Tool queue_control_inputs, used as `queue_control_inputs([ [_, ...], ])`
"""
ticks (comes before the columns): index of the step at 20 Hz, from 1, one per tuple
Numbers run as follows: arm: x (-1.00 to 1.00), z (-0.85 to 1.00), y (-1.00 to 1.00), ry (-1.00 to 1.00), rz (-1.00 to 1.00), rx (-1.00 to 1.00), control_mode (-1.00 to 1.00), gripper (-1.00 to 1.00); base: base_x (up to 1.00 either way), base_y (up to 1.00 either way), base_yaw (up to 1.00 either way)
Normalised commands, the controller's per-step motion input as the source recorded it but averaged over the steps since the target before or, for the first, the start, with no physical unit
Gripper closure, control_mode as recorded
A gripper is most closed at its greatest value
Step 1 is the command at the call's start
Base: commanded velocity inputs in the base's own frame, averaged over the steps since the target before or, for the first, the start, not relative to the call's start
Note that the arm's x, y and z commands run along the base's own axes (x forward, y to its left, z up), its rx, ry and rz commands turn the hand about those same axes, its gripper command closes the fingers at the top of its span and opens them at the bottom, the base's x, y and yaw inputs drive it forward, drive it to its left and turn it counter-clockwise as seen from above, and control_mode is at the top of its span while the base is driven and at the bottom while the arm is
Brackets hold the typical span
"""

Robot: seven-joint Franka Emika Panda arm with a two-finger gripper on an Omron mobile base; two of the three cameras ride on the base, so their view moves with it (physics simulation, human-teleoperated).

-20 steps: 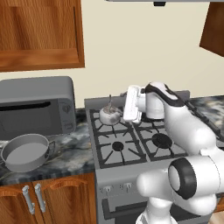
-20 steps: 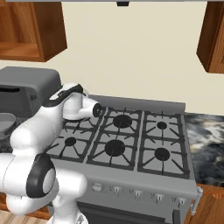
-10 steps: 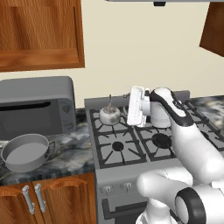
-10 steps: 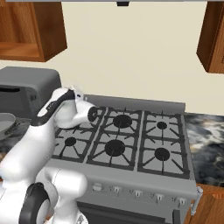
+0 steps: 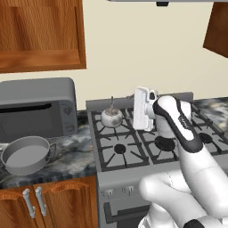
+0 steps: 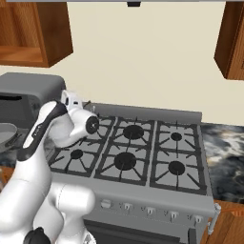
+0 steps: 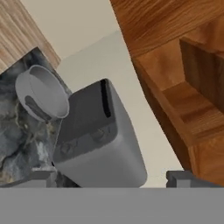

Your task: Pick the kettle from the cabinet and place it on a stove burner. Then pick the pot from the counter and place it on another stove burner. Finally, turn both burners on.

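We see the small rounded silvery kettle point(image 5: 111, 117) sitting on the stove's point(image 5: 133, 178) back-left black iron grate, the wide shallow grey pot point(image 5: 26, 155) empty on the marbled stone worktop point(image 5: 75, 153), our hand point(image 5: 143, 108) released beside the kettle.

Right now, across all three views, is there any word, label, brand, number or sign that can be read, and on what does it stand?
None: no readable text anywhere.
microwave: front panel plain grey, its controls unmarked bumps in the hand view.
stove: front knobs too small to show any markings.
kettle, pot, cabinet: no labels.
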Motion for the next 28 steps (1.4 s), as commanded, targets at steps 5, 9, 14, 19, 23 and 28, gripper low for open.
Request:
queue_control_inputs([
  [5,-0.31,0.30,0.00,-0.18,0.00,-0.17,-1.00,-1.00,0.00,0.00,0.00],
  [9,-0.33,0.27,0.00,-0.17,0.00,-0.16,-1.00,-1.00,0.00,0.00,0.00],
  [14,-0.35,0.24,0.00,-0.14,0.00,-0.18,-1.00,-1.00,0.00,0.00,0.00],
  [19,-0.29,0.29,0.00,-0.09,0.00,-0.21,-1.00,-1.00,0.00,0.00,0.00],
  [23,-0.38,0.30,0.00,-0.06,0.00,-0.20,-1.00,-1.00,0.00,0.00,0.00],
  [28,-0.38,0.18,0.00,-0.05,0.00,-0.17,-1.00,-1.00,0.00,0.00,0.00],
])
